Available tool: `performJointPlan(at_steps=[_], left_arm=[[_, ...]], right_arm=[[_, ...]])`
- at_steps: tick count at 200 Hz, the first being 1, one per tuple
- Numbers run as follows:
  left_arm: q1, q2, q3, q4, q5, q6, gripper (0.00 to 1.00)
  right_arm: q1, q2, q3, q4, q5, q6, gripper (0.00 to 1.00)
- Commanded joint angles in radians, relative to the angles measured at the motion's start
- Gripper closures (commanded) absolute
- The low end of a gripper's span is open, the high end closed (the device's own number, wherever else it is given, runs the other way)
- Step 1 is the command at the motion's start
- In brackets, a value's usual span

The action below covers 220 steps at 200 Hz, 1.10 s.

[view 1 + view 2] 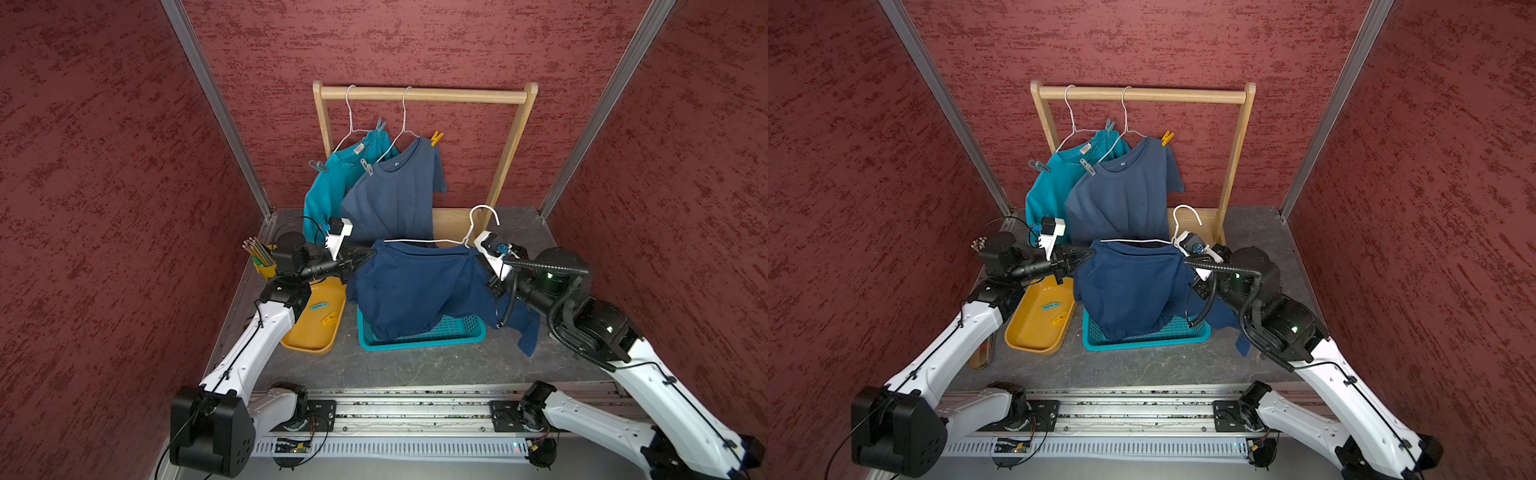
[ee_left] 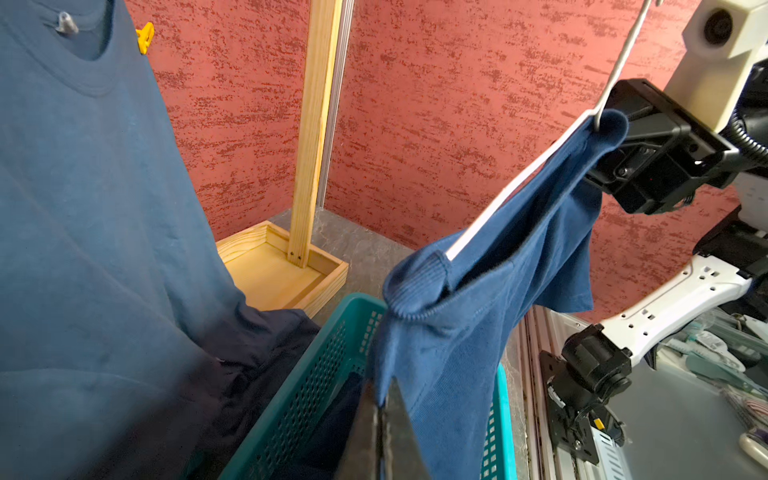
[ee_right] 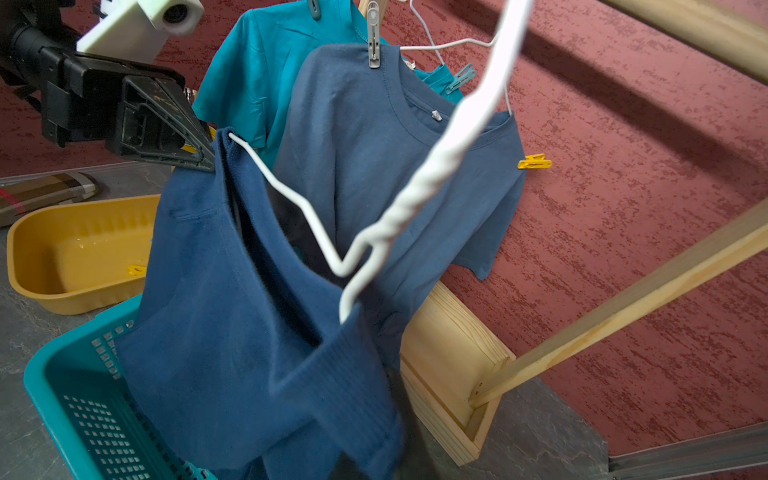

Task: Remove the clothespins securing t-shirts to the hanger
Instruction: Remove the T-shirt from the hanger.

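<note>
Currently the left gripper (image 1: 370, 253) is pinching the limp navy t-shirt (image 1: 415, 286) by one shoulder and the right gripper (image 2: 619, 137) is clamping the other. The light, springy clothespins (image 1: 366, 167) are sitting upper centre, likely needing tail-end squeezes.

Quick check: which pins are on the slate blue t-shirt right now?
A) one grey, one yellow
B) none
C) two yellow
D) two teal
A: both top views show a grey clothespin on one shoulder of the slate blue t-shirt and a yellow clothespin on the other.
</note>
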Motion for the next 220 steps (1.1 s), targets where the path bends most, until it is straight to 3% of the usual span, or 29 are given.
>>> performJointPlan(at_steps=[1, 35, 88, 220], left_arm=[[0.001, 0.009, 0.014, -0.018, -0.016, -0.014, 1.00], [0.003, -0.031, 0.003, -0.077, -0.066, 0.032, 1.00], [0.014, -0.079, -0.081, 0.015, -0.177, 0.002, 1.00], [0.025, -0.074, -0.198, 0.078, -0.223, -0.032, 1.00]], right_arm=[[0.002, -0.021, -0.009, 0.105, 0.011, 0.026, 1.00], [0.002, -0.042, -0.044, 0.158, 0.040, 0.016, 1.00], [0.002, -0.043, -0.058, 0.215, 0.089, -0.010, 1.00], [0.002, -0.057, -0.082, 0.309, 0.096, 0.013, 1.00]])
